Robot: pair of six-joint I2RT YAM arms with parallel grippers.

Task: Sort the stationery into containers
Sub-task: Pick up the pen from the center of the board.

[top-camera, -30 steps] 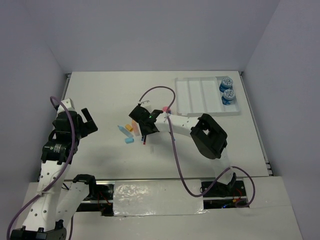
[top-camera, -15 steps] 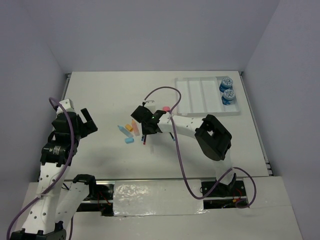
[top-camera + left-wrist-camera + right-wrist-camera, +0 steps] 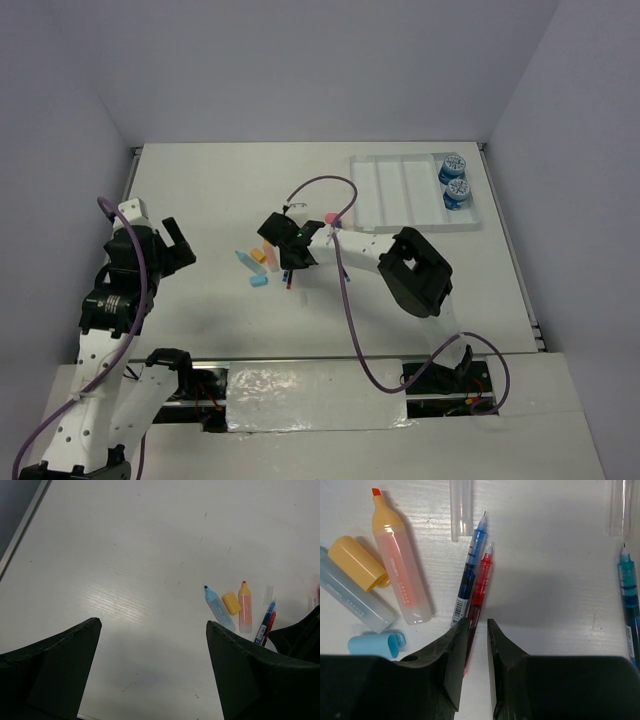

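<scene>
My right gripper (image 3: 287,262) (image 3: 477,622) is down over the loose stationery at the table's middle, its jaws narrowed but still open. A red pen (image 3: 481,580) runs into the gap and lies against the left finger, with a slit left on the other side. A blue pen (image 3: 470,570) lies beside it. An orange marker (image 3: 400,575), a yellow cap (image 3: 357,562), a light-blue marker (image 3: 355,605) and a blue cap (image 3: 377,644) lie to their left. The white tray (image 3: 385,190) holds two blue rolls (image 3: 455,180) in its right compartment. My left gripper (image 3: 178,245) (image 3: 153,624) hangs open and empty.
Two clear pen caps (image 3: 461,507) (image 3: 622,505) and a teal pen (image 3: 631,600) lie near the right gripper. A pink item (image 3: 330,217) sits by the tray's near-left corner. The right arm's purple cable (image 3: 345,280) loops over the table.
The right gripper's jaws have narrowed around the red pen while the arm shifted slightly. The left arm has hardly moved.
</scene>
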